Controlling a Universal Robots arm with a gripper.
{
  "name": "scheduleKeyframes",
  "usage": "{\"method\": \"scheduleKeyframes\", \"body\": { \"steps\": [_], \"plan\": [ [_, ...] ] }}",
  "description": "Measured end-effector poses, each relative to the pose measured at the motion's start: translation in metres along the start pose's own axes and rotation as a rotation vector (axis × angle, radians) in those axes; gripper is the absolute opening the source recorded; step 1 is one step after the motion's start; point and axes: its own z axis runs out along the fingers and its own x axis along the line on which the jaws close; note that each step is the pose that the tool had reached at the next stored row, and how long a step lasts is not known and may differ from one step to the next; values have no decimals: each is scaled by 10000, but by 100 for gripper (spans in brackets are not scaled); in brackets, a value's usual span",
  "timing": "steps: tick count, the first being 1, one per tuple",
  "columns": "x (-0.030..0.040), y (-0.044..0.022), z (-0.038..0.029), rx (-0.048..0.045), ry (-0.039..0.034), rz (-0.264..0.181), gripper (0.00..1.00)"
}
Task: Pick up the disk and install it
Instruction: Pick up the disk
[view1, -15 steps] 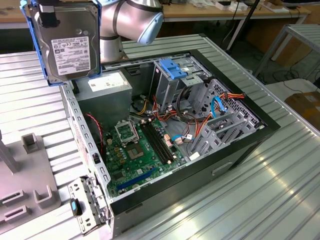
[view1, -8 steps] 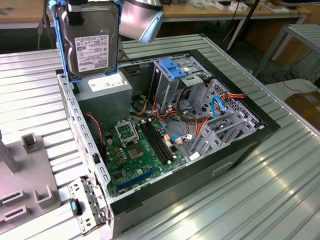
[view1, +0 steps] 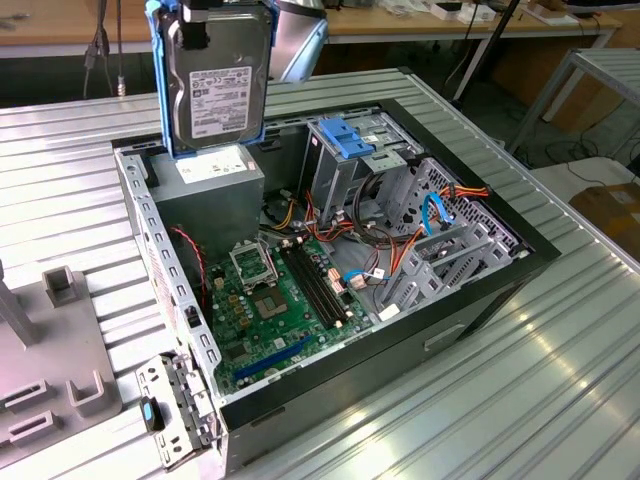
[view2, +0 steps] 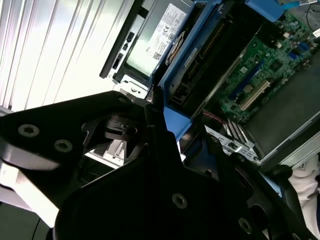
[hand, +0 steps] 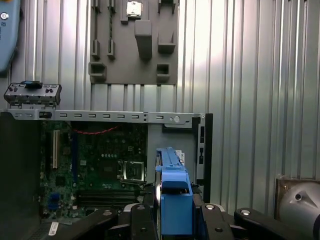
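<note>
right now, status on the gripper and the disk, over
Gripper shut on the disk. Disk upright in the air over the open case, not installed. Power supply below it; cables by the drive bay.

In the exterior view the picture's upper edge cuts off the fingers (view1: 195, 25) and the top of the disk (view1: 218, 85) they clamp, so most of the grip is out of sight. Below the fingers, the disk hides a stretch of the computer case's far rim and part of the grey power supply (view1: 205, 190). The print on the disk's label is too small to tell.

In the first wrist view the disk (hand: 175, 200) stands edge-on between the fingers (hand: 142, 222). Its flat faces are turned out of sight and its held end is cut off by the picture's edge.

In the second wrist view the black housing (view2: 125, 190) behind the fingers covers the near end of the disk (view2: 200, 50).
</note>
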Motion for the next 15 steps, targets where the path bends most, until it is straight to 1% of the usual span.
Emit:
{"method": "scheduleKeyframes", "body": {
  "steps": [3,7,8,9,13,15],
  "plan": [
    [5,-158,-4,0,0,0,37],
    [9,-300,-8,0,0,1,37],
    [11,-358,-9,0,0,1,37],
    [12,-398,-10,0,1,0,37],
    [16,-535,-14,-1,0,0,37],
    [17,-589,-15,0,-1,1,37]
  ]
}}
